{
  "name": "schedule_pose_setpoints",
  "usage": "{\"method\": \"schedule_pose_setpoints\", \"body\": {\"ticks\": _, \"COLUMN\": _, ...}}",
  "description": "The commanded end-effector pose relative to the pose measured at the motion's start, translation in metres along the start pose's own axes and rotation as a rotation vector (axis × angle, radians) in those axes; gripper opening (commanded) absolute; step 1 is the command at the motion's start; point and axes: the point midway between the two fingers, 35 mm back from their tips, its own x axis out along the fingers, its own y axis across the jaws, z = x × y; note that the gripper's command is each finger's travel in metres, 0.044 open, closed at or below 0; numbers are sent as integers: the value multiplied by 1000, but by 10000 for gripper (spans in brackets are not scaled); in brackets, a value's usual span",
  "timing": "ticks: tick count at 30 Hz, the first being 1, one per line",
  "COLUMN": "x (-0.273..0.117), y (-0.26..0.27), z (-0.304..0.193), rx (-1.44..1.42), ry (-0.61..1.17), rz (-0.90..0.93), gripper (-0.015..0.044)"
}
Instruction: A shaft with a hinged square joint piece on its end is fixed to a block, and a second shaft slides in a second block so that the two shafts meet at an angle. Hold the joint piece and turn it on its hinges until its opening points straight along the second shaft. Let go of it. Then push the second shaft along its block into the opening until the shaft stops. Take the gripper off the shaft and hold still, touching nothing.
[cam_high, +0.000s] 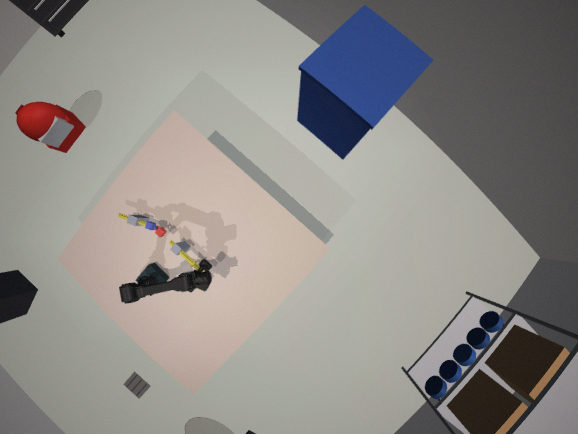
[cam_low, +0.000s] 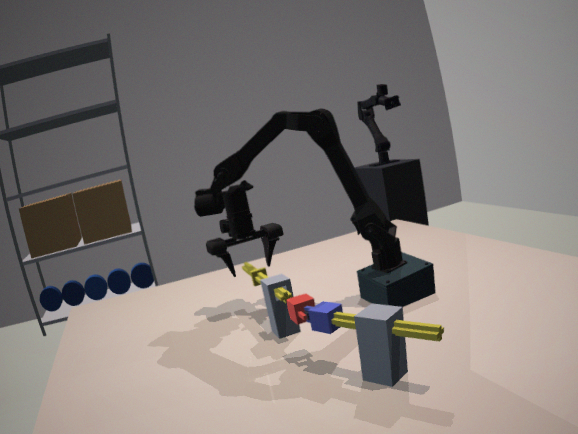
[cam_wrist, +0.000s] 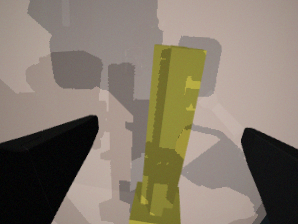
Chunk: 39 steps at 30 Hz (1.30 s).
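The first yellow shaft (cam_high: 122, 215) (cam_low: 417, 330) runs through its grey block (cam_high: 133, 220) (cam_low: 382, 345). A blue piece (cam_high: 150, 226) (cam_low: 326, 317) and the hinged red joint piece (cam_high: 160, 231) (cam_low: 301, 306) are on its end. The red piece is angled toward the second shaft (cam_high: 187, 257) (cam_wrist: 175, 100), which passes through another grey block (cam_low: 277, 315). A gap separates shaft and red piece in the top view; the opening's exact direction is unclear. My gripper (cam_low: 251, 270) (cam_wrist: 169, 128) is open and empty above the second shaft's outer end, its fingers on either side in the wrist view.
My arm's dark base (cam_high: 152, 272) (cam_low: 395, 282) stands on the pale pink table (cam_high: 195, 360) (cam_low: 500, 350), to one side of the second shaft. A blue cabinet (cam_high: 365, 60), a red object (cam_high: 42, 120) and a shelf rack (cam_low: 117, 107) stand off the table.
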Motion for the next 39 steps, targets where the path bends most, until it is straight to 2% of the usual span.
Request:
{"method": "schedule_pose_setpoints", "body": {"ticks": 1, "x": 2, "y": 0, "z": 1, "rx": 42, "ry": -4, "rz": 1, "gripper": 440}}
{"method": "schedule_pose_setpoints", "body": {"ticks": 25, "x": 32, "y": 1, "z": 0, "rx": 42, "ry": -4, "rz": 1, "gripper": 440}}
{"method": "schedule_pose_setpoints", "body": {"ticks": 37, "x": 32, "y": 1, "z": 0, "rx": 42, "ry": -4, "rz": 1, "gripper": 125}}
{"method": "schedule_pose_setpoints", "body": {"ticks": 39, "x": 32, "y": 1, "z": 0, "rx": 42, "ry": -4, "rz": 1, "gripper": 102}}
